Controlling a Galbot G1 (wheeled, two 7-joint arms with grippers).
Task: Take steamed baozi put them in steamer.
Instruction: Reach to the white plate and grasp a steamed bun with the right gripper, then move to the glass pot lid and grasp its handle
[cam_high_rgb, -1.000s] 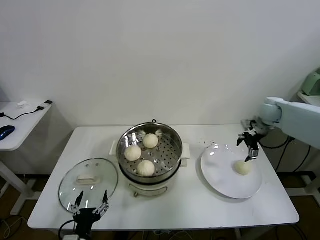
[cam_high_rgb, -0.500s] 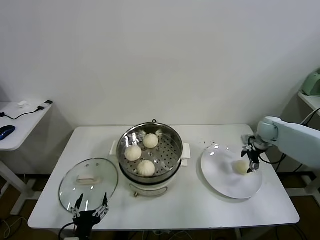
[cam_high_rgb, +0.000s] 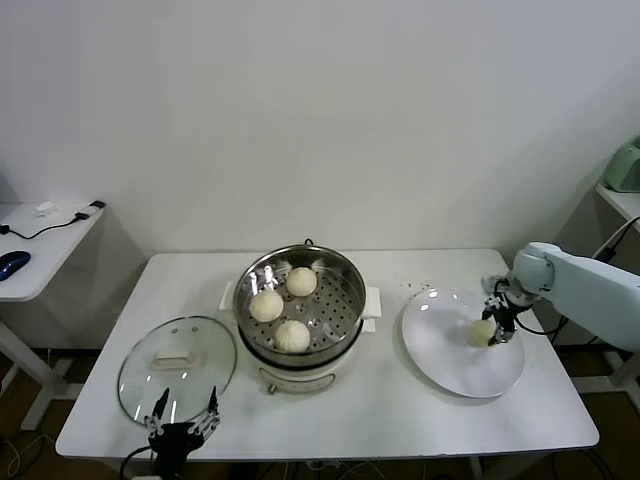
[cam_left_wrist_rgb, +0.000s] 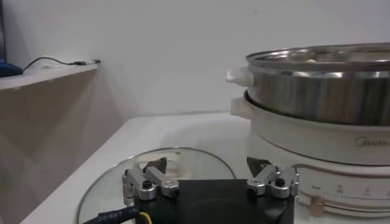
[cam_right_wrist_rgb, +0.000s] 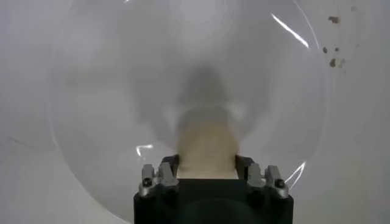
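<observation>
The steamer (cam_high_rgb: 352, 318) stands mid-table with three steamed baozi (cam_high_rgb: 292, 335) on its perforated tray. A fourth baozi (cam_high_rgb: 483, 331) lies on the white plate (cam_high_rgb: 450, 358) at the right. My right gripper (cam_high_rgb: 497, 325) is down on the plate with its fingers on both sides of that baozi (cam_right_wrist_rgb: 206, 141), still closing on it; the bun still rests on the plate (cam_right_wrist_rgb: 109, 91). My left gripper (cam_high_rgb: 183, 424) waits open at the table's front edge, just in front of the glass lid (cam_high_rgb: 177, 365).
From the left wrist, the lid (cam_left_wrist_rgb: 183, 159) lies under the open fingers and the steamer's steel wall (cam_left_wrist_rgb: 317, 91) rises on its white base. A side table with a cable and a mouse (cam_high_rgb: 12, 263) stands far left.
My right gripper has come down from above the plate onto the baozi and is closing its fingers on it. The left arm has stayed put.
</observation>
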